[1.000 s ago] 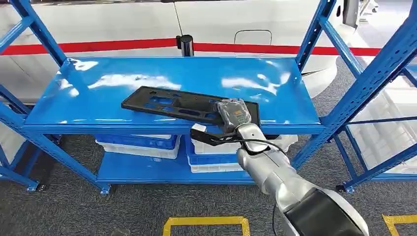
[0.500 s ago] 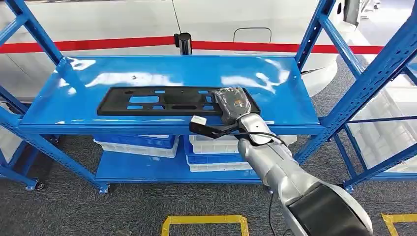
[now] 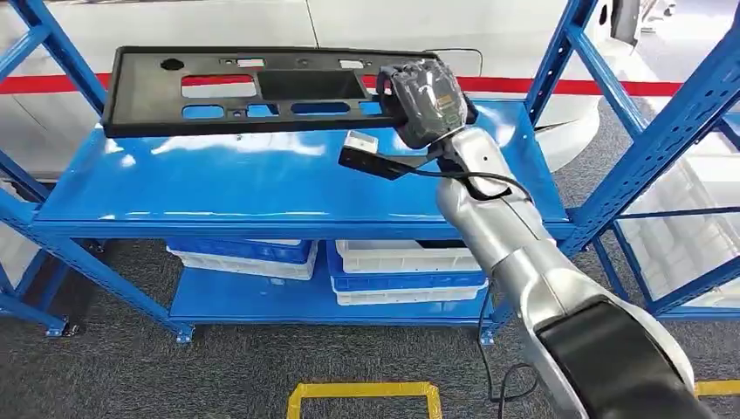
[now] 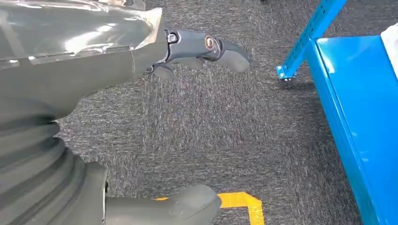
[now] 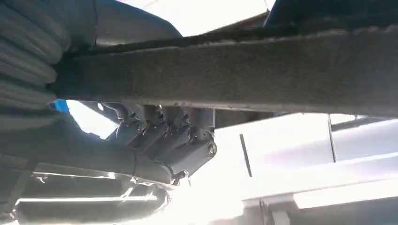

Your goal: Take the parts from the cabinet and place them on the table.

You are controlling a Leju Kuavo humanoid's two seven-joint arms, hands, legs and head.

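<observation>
Head view: my right hand (image 3: 425, 103) grips one end of the long black panel (image 3: 262, 89), raised across the frame's upper left above the shelf (image 3: 262, 179). It looks stiff and light, but this end-grip invites tipping. My left hand (image 4: 187, 47) hangs spread, empty.

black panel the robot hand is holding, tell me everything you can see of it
The black panel is a long, flat, matte piece, plastic by its look, with a raised rim, several rectangular and slot cutouts and small holes. It hangs clear above the blue shelf, roughly level and lengthwise along it. The right robot hand grips its right end; nothing else touches it.
</observation>
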